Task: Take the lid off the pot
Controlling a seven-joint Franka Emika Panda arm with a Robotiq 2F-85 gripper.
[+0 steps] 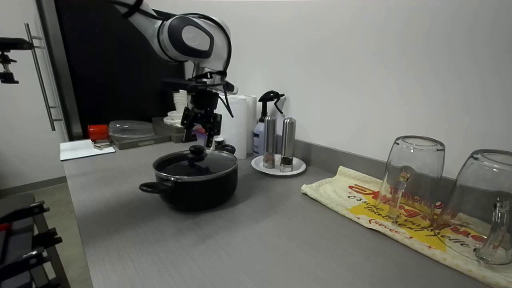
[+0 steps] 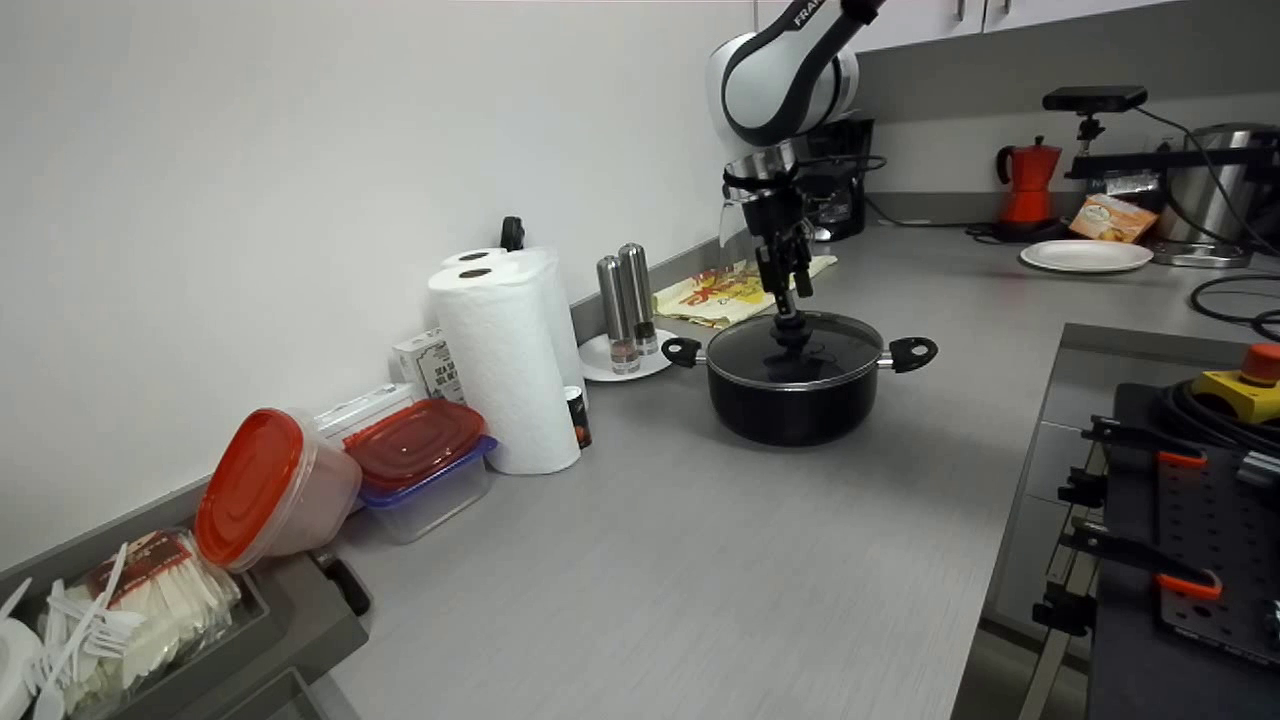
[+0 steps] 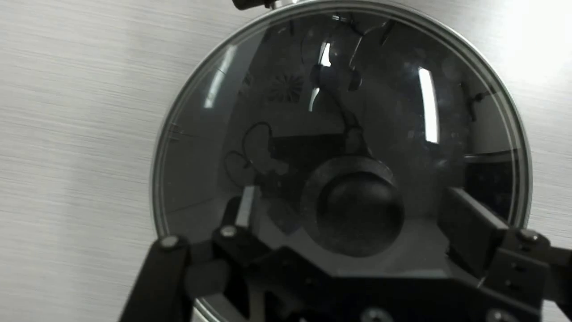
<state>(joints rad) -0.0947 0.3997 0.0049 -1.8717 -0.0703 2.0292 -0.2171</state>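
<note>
Wrist view: dark lid (image 3: 342,134) on the black pot (image 1: 200,196) (contents hidden), pincer (image 3: 353,201) apart near the knob (image 3: 359,219).

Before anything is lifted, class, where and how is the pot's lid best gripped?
Probably by the black knob, from straight above and closing on its sides: it stands up at the centre of the lid, and the open gripper has its fingers on either side in the wrist view.
</note>
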